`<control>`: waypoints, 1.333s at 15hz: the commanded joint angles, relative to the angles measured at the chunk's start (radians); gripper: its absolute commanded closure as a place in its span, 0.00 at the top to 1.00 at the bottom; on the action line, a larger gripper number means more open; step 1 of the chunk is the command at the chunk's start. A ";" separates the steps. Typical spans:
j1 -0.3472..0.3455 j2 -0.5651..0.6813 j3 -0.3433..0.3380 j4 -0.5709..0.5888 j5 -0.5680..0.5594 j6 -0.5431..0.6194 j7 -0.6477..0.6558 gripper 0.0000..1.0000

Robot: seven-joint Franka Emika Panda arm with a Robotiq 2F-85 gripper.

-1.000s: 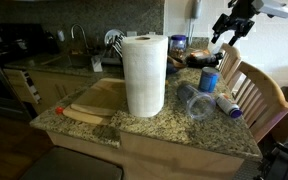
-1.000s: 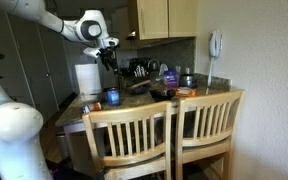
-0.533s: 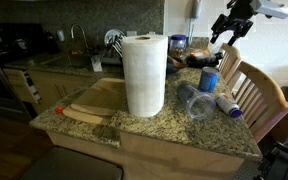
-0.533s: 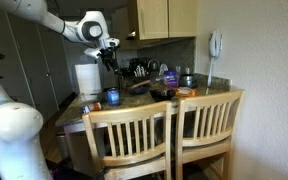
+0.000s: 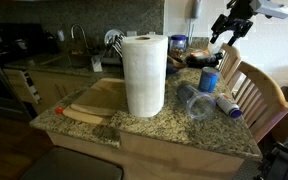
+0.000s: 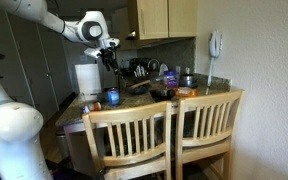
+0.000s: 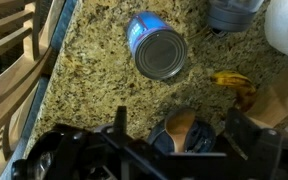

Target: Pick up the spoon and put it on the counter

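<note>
Above the broad granite counter (image 5: pixel 174 126), speckled tan, brown and black, the black gripper (image 5: pixel 227 29) hangs in the air with its claw spread apart and nothing in it.

Two pale wooden slat-backed chairs (image 6: pixel 174 130) stand against the counter's edge. On the stone, a tall white paper towel roll (image 5: pixel 144 75) stands upright beside a pale wooden cutting board (image 5: pixel 99 97). A clear plastic cup (image 5: pixel 192 102) lies on its side near a blue-labelled metal can (image 7: pixel 156 45), which stands upright. In the wrist view a small blue bowl (image 7: pixel 189 140) stands right under the gripper, between its two dark fingers (image 7: pixel 121 120). A brown rounded shape inside the bowl looks like the bowl of the spoon (image 7: pixel 181 126); its handle runs down toward the gripper.
</note>
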 commanded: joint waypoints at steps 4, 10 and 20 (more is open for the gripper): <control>-0.010 0.012 0.015 0.008 -0.008 -0.004 0.015 1.00; -0.032 -0.055 -0.008 -0.079 -0.012 0.014 0.004 1.00; -0.058 -0.058 0.034 -0.048 -0.004 0.150 0.119 1.00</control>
